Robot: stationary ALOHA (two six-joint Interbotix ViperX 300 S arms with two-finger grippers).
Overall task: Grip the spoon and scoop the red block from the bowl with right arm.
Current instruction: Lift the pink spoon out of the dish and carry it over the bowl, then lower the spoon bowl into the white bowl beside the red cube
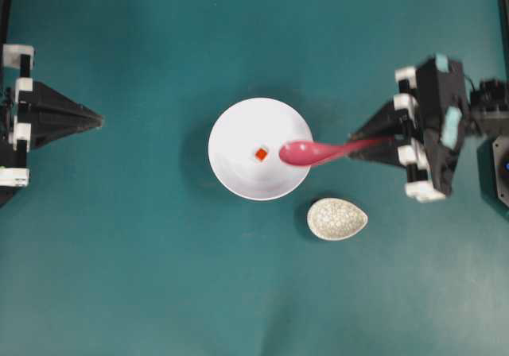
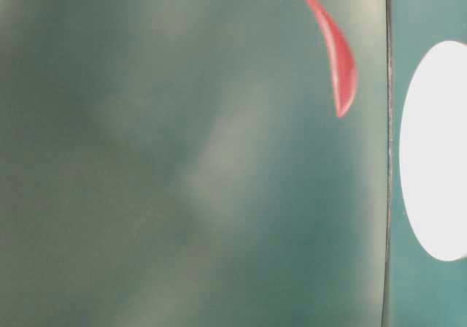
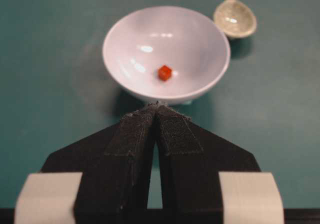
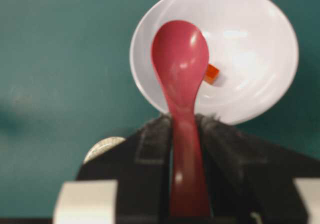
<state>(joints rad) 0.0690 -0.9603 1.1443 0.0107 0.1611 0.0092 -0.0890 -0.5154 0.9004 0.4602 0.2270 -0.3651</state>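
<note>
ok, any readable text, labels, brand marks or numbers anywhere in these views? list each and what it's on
None. No readable text, number or logo in any view.
The spoon, bowl, red block and speckled dish are unmarked.
The white fittings and teal tape on the right end effector are blank; the left end effector likewise.
The table-level view is too blurred to rule out fine print.

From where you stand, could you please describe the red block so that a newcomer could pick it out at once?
Find the large white bowl at the middle of the teal table. Inside it, near the centre, sits the red block, just beside the scoop of the pink spoon. It is the only tiny red-orange cube, far smaller than the scoop.
</note>
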